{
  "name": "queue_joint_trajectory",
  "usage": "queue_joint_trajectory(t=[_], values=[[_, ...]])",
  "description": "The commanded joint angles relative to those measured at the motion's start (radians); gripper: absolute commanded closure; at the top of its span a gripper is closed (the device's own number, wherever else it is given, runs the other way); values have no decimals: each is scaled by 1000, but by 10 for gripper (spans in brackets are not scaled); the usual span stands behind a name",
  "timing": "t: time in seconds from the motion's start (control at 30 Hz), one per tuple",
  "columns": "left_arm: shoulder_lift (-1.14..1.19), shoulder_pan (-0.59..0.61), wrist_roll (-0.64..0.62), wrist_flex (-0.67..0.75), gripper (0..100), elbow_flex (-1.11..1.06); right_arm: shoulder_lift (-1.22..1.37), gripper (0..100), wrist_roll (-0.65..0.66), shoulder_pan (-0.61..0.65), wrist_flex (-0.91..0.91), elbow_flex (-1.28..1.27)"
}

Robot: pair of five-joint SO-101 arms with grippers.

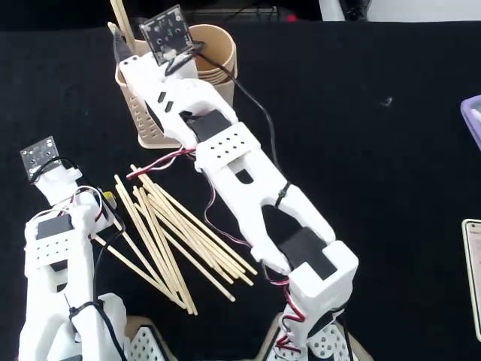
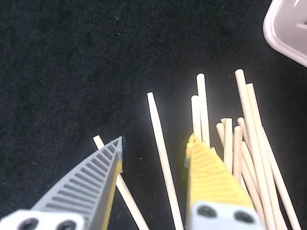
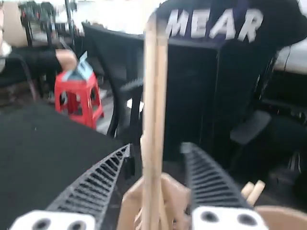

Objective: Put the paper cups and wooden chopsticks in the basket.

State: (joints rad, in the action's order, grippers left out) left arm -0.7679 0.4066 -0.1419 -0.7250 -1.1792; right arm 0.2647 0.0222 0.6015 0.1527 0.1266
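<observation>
- The loose pale wooden chopsticks [image 1: 176, 241] lie fanned in a heap on the black table cloth [image 1: 361, 150]. They're near the beige perforated plastic basket [image 1: 146, 124] but not touching it.
- The stacked brown paper cups [image 1: 218, 53] sit beside that basket, and a couple of upright sticks [image 3: 154, 96] look to be standing at its far corner.
- The right gripper [image 3: 156, 146] is up over the basket with its fingers apart. There's a sliver of gap either side of the upright sticks, so I'd say it isn't pinching them.
- The left gripper [image 2: 156, 140] hangs low over the heap's end, grey and yellow fingers spread, with a single stick [image 2: 163, 158] running between them.
- My guess is the step in hand is grabbing that one stick. Drop straight down, since round sticks roll if nudged.
- The yellow finger sits right by the bunched neighbours, so shade toward the grey side before closing or you'll drag extras along.
- The right arm should lift straight up so it doesn't tip the standing sticks out.
</observation>
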Motion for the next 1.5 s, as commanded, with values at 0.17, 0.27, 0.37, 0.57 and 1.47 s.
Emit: queue_joint_trajectory(t=[0.17, 0.27, 0.37, 0.57, 1.47], values=[[-26, 2, 8, 15, 784, 12, -219, 846, -8, 8, 330, 139], [-26, 4, 8, 11, 784, 13, -387, 855, -6, 6, 542, 136], [-26, -1, 8, 11, 784, 13, -562, 864, -5, -28, 825, 107], [-26, -1, 25, -6, 784, 41, -817, 861, -3, -166, 1160, -148], [-14, -398, -98, -358, 779, 47, -1041, 864, -12, -368, 537, -1288]])
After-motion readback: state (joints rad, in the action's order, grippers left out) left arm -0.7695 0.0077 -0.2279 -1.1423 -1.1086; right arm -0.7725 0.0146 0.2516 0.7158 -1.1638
